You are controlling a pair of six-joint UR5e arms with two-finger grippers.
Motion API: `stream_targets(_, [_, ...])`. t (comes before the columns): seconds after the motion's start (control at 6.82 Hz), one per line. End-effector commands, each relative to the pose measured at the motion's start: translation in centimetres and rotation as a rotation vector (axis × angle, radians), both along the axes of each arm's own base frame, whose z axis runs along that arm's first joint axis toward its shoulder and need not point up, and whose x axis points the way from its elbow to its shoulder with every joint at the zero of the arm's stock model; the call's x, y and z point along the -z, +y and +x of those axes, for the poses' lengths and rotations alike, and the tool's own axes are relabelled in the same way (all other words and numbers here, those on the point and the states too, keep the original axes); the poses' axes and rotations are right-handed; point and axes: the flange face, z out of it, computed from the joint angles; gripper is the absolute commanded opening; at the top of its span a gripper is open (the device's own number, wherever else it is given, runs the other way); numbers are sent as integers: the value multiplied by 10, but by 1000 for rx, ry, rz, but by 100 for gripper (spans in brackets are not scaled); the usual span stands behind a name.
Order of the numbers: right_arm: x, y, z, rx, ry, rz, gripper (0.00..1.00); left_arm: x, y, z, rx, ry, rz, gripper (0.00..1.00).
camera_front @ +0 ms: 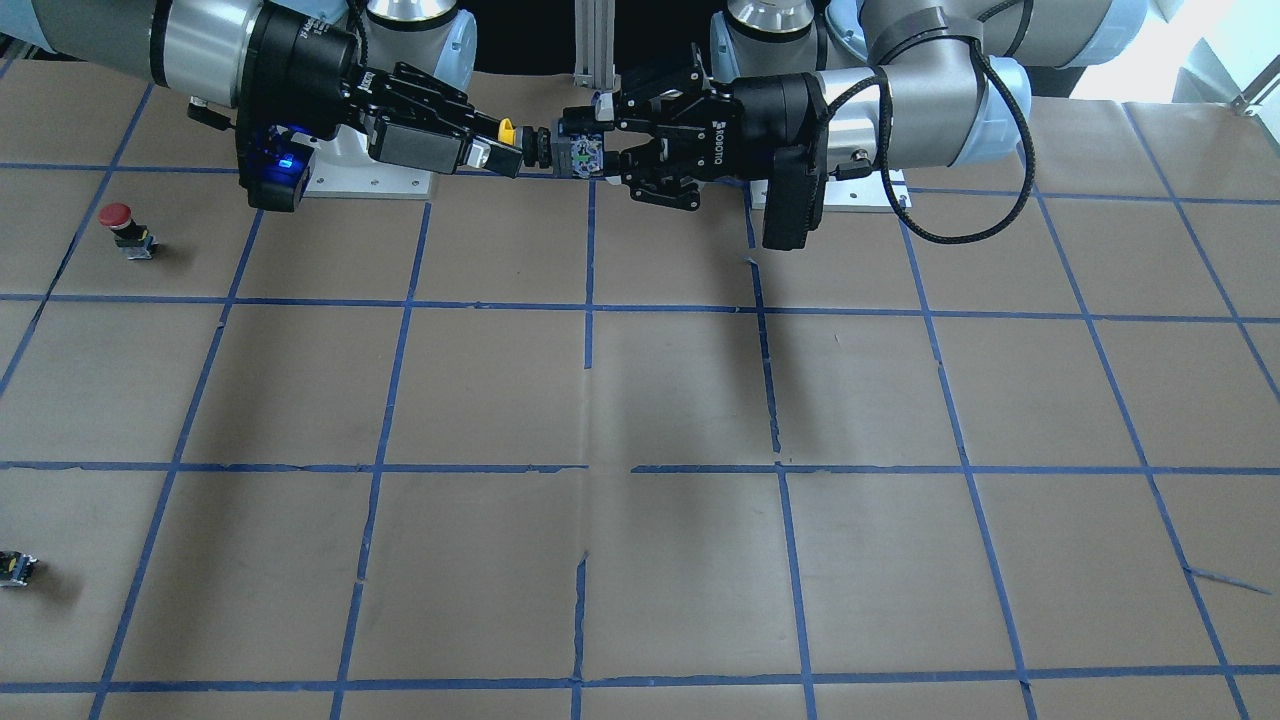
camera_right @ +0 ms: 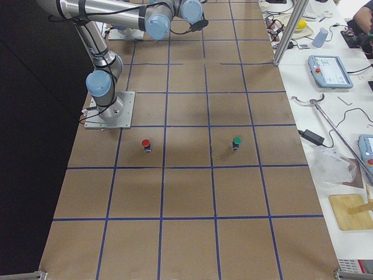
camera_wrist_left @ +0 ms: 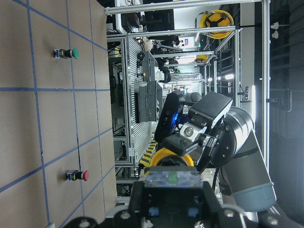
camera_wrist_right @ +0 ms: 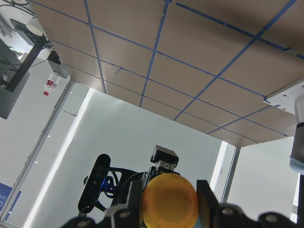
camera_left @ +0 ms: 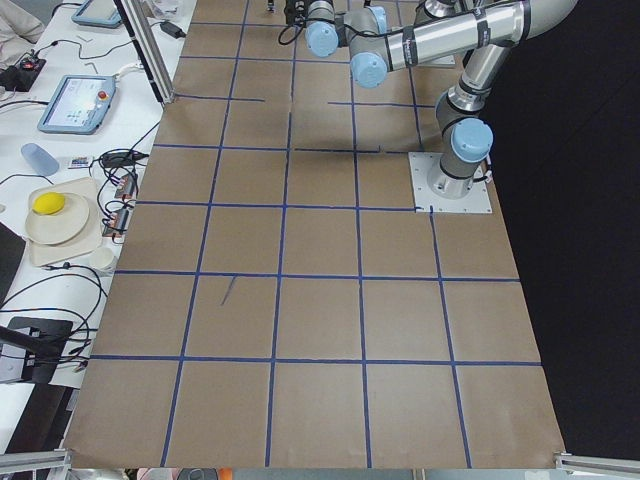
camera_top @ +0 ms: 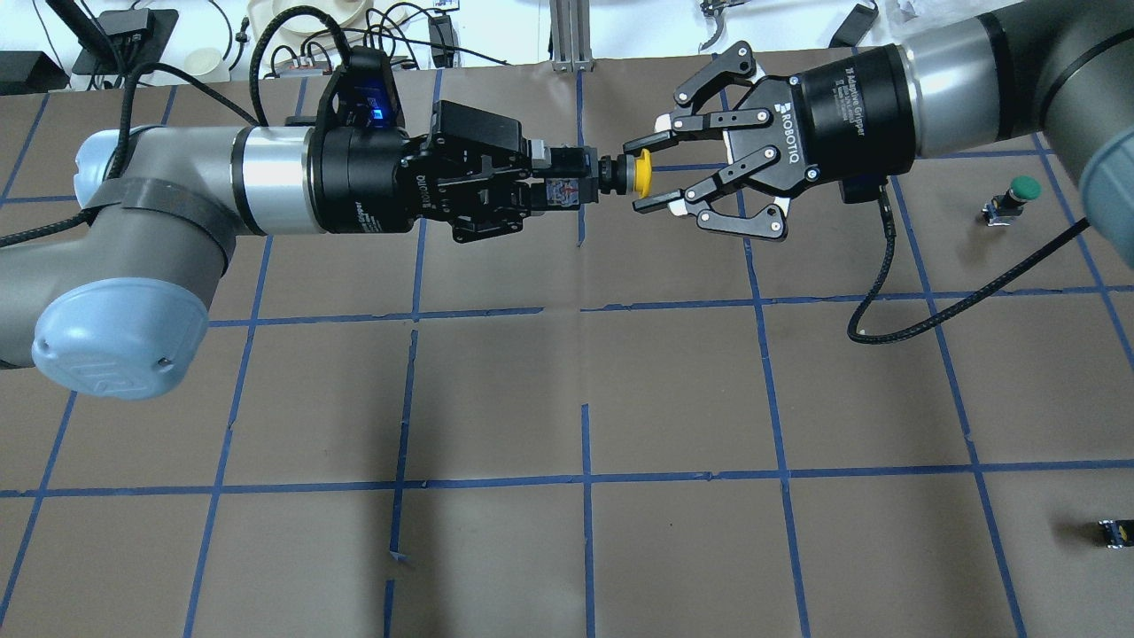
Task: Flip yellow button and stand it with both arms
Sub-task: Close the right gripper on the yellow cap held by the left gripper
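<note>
The yellow button (camera_top: 641, 173) is held level in the air between both arms, at the back middle of the table. My left gripper (camera_top: 554, 189) is shut on its black-grey body, and the yellow cap points at my right gripper (camera_top: 646, 175). The right gripper is shut on the cap, with a finger on each side of it. In the front-facing view the cap (camera_front: 507, 131) shows just above the right gripper's fingers (camera_front: 490, 152), and the left gripper (camera_front: 592, 150) holds the body. The right wrist view shows the cap (camera_wrist_right: 170, 204) between its two fingers.
A red-capped button (camera_front: 118, 222) stands on the brown paper on the robot's right side. A green-capped button (camera_top: 1019, 190) stands further out on that side. Blue tape lines grid the table.
</note>
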Motion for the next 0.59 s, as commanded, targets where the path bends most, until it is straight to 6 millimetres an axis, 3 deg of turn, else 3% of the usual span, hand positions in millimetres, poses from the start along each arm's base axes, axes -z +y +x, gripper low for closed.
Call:
stream_targets(0.0, [-1, 0, 0, 0, 0, -1, 18, -1, 1, 0, 1, -7, 1, 26])
stream_targets(0.15, [-1, 0, 0, 0, 1, -1, 17, 2, -3, 1, -7, -5, 63, 83])
stream_targets(0.29, [3, -2, -1, 0, 6, 7, 16, -2, -2, 1, -12, -6, 93, 91])
stream_targets(0.44, [3, -6, -8, 13, 10, 8, 16, -5, 0, 1, -12, -6, 85, 91])
